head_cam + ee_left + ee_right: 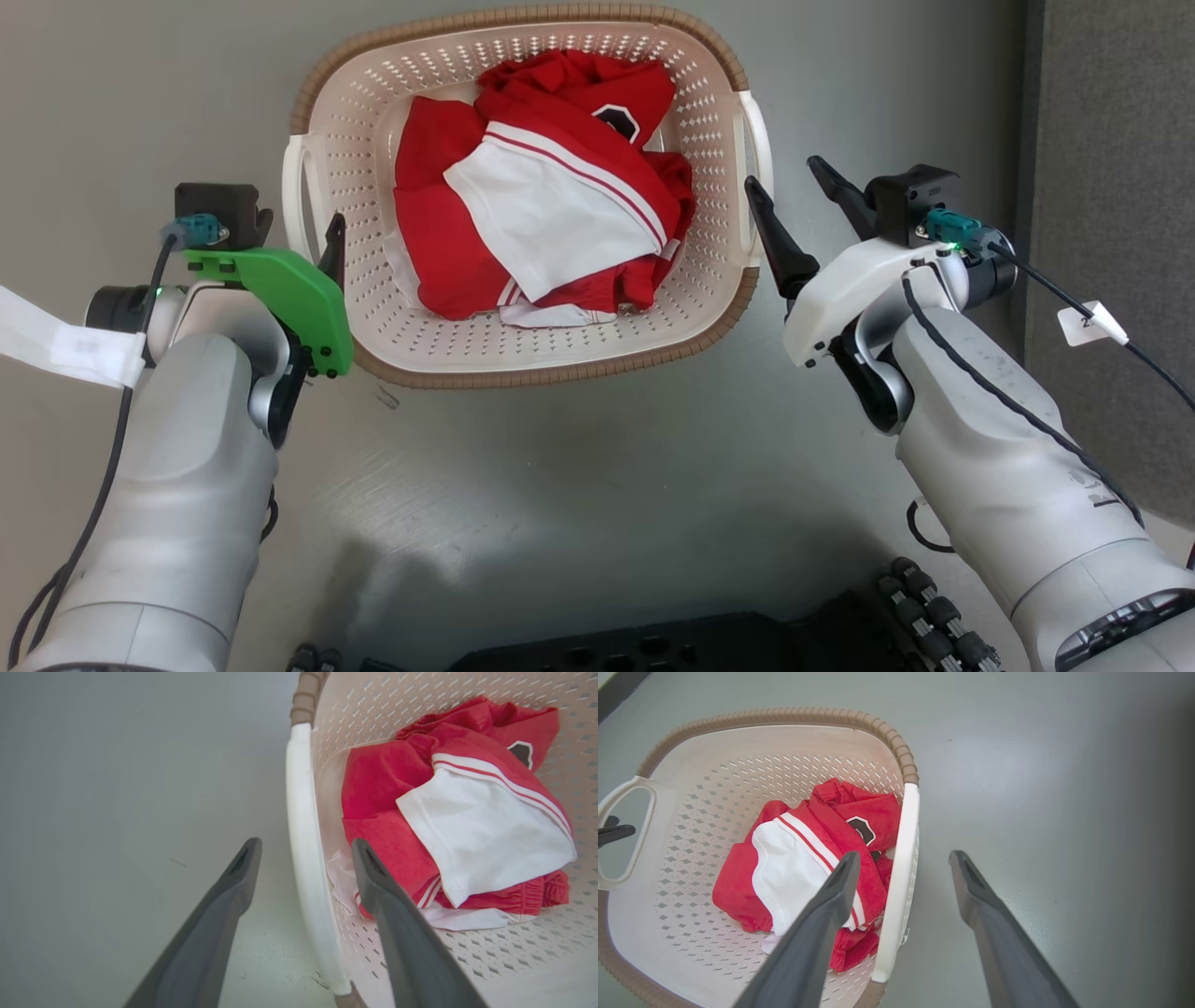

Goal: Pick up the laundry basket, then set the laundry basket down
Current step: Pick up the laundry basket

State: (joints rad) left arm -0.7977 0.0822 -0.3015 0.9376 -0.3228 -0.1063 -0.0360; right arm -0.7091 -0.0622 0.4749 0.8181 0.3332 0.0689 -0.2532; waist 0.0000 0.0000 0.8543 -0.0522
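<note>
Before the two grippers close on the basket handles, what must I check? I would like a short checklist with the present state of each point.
1. Left gripper open: ok.
2. Right gripper open: ok.
3. Left handle lined up between left fingers: ok.
4. Right handle lined up between right fingers: ok.
5. Fingers low enough around the handles: cannot tell.
6. Red and white clothes inside laundry basket, clear of handles: ok.

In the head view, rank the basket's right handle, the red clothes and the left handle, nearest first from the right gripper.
1. Right handle, beside the right gripper.
2. Red clothes, mid-basket.
3. Left handle, far side.
</note>
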